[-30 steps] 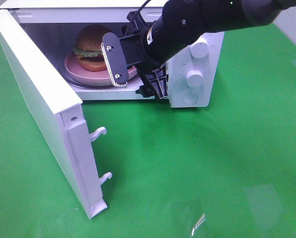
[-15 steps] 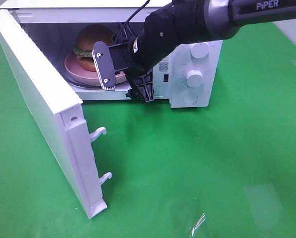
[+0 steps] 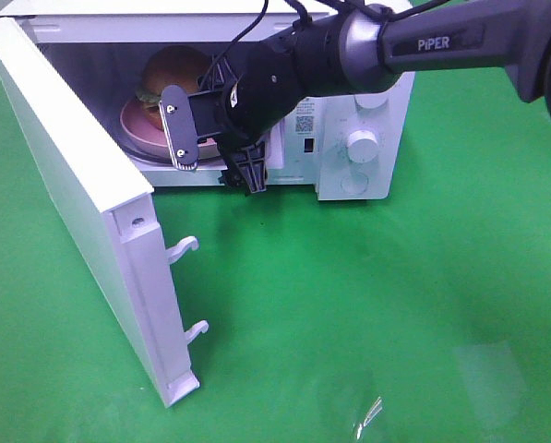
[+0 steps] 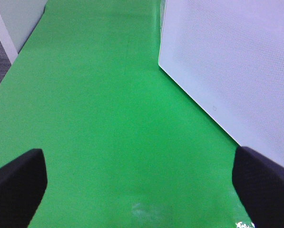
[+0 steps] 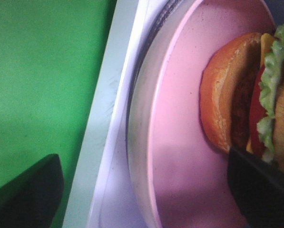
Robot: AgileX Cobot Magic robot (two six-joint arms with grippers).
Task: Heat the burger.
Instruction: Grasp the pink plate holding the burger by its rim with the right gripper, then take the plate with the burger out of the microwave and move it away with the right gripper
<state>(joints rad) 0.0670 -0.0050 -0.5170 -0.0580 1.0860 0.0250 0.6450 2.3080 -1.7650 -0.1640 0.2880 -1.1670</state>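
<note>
Green tabletop, upper frame: burger (image 3: 169, 72) on plate (image 3: 146, 138) inside microwave (image 3: 349, 138); right gripper (image 3: 210, 148) spread, empty; next, door (image 3: 72, 212) likely needs closing.

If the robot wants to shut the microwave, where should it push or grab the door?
Probably the free end of the microwave door, where the two latch hooks stick out, coming from its outer face on the left. The door stands swung wide open, so that end is farthest from the hinge. The right hand sits at the oven opening.

A green mat (image 3: 367, 305) covers the table; on it stands a white microwave (image 3: 358, 138) (door swung open).
</note>
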